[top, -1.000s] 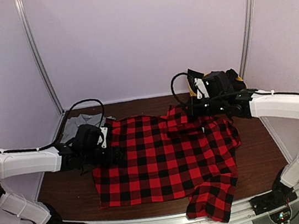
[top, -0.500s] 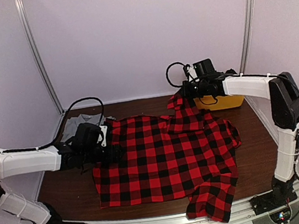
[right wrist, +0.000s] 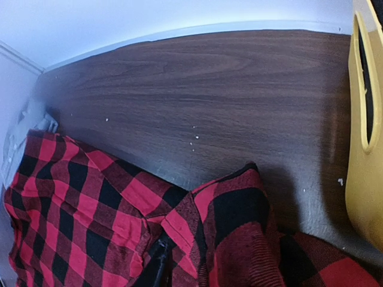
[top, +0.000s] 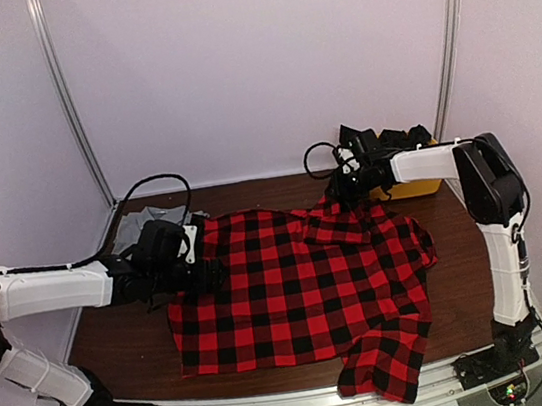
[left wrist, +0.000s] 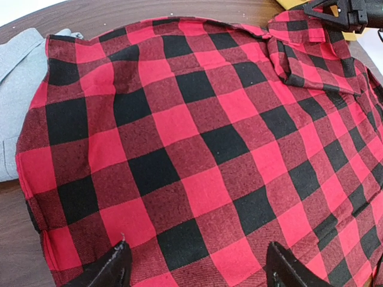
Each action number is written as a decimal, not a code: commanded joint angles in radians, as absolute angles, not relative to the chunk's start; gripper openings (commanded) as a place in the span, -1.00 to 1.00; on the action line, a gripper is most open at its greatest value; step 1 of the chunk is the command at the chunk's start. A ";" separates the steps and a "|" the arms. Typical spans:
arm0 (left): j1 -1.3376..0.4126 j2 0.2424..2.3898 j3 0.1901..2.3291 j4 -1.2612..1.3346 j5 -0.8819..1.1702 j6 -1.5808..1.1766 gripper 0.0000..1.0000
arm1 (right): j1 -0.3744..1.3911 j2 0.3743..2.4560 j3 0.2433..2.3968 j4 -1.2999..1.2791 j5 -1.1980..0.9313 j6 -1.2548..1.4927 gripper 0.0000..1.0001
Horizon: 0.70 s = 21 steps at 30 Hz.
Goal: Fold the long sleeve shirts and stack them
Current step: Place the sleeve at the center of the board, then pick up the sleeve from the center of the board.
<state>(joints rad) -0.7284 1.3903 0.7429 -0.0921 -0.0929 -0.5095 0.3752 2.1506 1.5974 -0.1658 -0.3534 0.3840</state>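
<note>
From above, the red-and-black checked flannel shirt (top: 302, 279) lies spread out flat in the middle of the dark wooden table (top: 460, 257). One corner of it hangs over the near edge. The grey shirt (top: 143, 224) lies in a heap at the back left, just beside the flannel. The left gripper (top: 198, 272) is at the flannel's left edge. The right gripper (top: 343, 193) is at the flannel's far right corner. The yellow bin (top: 418, 185) stands close behind it.

From the left wrist, two black fingers (left wrist: 114, 269) stand wide apart, low over the checked cloth, with nothing between them. The grey shirt touches the flannel's left side. The right gripper shows at the top right, by a folded-over bit of flannel.

From the right wrist, the flannel bunches up close to the camera, with bare table behind it and the yellow bin at the right. Only a dark sliver of one finger shows, so I cannot tell if this gripper is pinching the cloth.
</note>
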 commanded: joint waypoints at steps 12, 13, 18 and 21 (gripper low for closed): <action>-0.726 1.351 0.776 -0.100 -0.092 -0.497 0.87 | 0.386 1.666 1.215 -0.205 -0.267 0.344 0.61; -0.726 1.344 0.776 -0.101 -0.091 -0.498 0.93 | 0.391 1.619 1.161 -0.202 -0.262 0.349 0.61; -0.726 1.340 0.789 -0.114 -0.073 -0.504 0.95 | 0.468 1.368 0.924 -0.254 -0.209 0.412 0.61; -0.726 1.342 0.798 -0.132 -0.066 -0.510 0.95 | 0.564 1.254 0.790 -0.305 -0.167 0.479 0.60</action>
<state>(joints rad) -0.7284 1.3556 0.7612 -0.1299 -0.0845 -0.5034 0.4683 1.3556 0.9161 -0.2214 -0.2375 0.3939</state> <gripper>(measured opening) 0.976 0.804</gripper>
